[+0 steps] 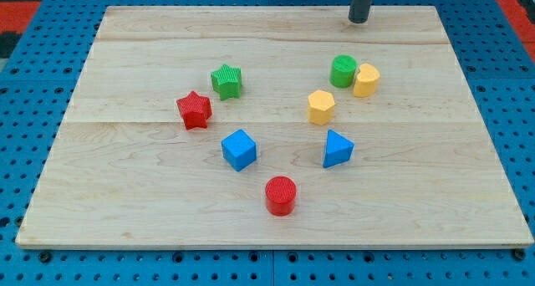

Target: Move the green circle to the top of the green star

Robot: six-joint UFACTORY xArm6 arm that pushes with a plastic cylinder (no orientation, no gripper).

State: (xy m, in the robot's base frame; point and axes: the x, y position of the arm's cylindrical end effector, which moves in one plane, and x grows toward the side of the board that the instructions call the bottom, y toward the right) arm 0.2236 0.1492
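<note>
The green circle (pixel 343 71) stands right of the board's centre, towards the view's top, touching a yellow block (pixel 366 80) on its right. The green star (pixel 226 80) stands well to its left, at about the same height in the view. My tip (pixel 359 19) is at the view's top edge of the board, above and slightly right of the green circle, apart from all the blocks.
A red star (pixel 194 110) sits just below-left of the green star. A yellow hexagon-like block (pixel 321 107) lies below-left of the green circle. A blue cube (pixel 239 149), a blue triangle (pixel 337 149) and a red cylinder (pixel 281 195) lie lower. The wooden board (pixel 125 194) rests on blue pegboard.
</note>
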